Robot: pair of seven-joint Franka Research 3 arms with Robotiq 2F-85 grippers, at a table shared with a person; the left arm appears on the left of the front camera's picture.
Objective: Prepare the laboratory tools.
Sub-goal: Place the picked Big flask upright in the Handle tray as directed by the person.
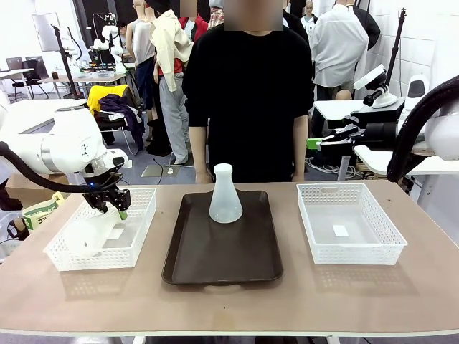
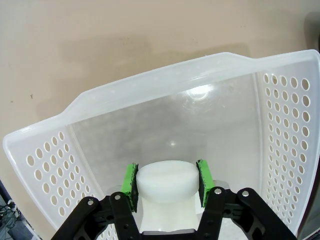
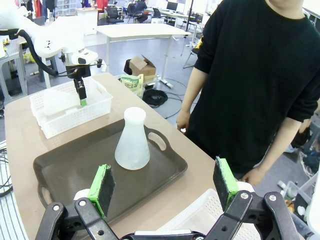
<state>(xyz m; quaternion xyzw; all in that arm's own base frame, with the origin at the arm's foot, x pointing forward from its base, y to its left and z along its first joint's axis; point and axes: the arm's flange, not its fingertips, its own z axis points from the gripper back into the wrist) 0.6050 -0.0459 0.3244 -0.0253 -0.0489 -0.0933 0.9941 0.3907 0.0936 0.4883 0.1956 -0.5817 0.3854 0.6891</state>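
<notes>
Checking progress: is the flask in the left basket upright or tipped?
Tipped: the flask lies on its side in the basket, neck clamped by the left gripper.

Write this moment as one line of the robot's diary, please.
left gripper: shut on neck of flask in left basket | right gripper: open, held above table | second flask: upright on brown tray | right basket: no flask

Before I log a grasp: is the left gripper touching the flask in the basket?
Touching. In the left wrist view, both green pads press against the neck of the flask inside the basket.
</notes>
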